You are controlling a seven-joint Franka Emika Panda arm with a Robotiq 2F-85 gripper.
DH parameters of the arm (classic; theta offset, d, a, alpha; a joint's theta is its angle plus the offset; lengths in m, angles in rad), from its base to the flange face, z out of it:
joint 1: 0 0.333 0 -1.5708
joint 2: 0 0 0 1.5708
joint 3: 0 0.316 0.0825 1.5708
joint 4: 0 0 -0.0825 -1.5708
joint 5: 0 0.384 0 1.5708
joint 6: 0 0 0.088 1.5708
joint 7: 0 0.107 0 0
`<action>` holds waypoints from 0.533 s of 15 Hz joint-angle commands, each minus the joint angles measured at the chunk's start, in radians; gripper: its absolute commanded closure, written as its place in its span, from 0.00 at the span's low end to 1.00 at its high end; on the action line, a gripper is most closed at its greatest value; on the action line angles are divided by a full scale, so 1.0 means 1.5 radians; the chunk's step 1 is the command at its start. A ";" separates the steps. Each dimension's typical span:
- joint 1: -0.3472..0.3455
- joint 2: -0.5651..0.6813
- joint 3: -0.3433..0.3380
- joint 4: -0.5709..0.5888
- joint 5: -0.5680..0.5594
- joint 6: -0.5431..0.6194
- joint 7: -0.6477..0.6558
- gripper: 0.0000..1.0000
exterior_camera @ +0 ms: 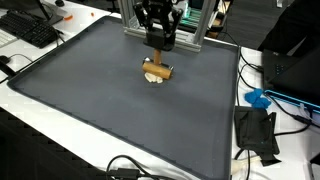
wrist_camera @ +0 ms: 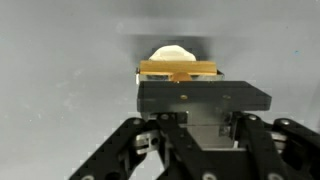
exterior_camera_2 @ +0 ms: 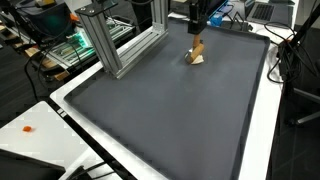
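- Dark grey mat (exterior_camera: 110, 110) covered the white table (exterior_camera: 40, 130).
- My gripper (exterior_camera: 158, 64) was clenched on a wooden piece (exterior_camera: 157, 73).
- It sat between the jaws, a separate cream lump (wrist_camera: 172, 52) just beyond them.

Grey mat (exterior_camera: 120, 120) — on a white table (exterior_camera_2: 60, 150); wooden piece (exterior_camera: 158, 72) atop it.

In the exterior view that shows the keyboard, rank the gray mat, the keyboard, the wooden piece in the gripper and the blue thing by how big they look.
1. gray mat
2. keyboard, though the frame edge cuts it off
3. wooden piece and blue thing: about alike, so I can't rank them
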 commanded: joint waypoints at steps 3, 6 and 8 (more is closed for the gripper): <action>-0.010 -0.031 0.004 -0.028 0.008 -0.042 -0.071 0.77; -0.012 -0.036 0.005 -0.031 0.006 -0.066 -0.108 0.77; -0.012 -0.037 0.006 -0.036 0.003 -0.070 -0.129 0.77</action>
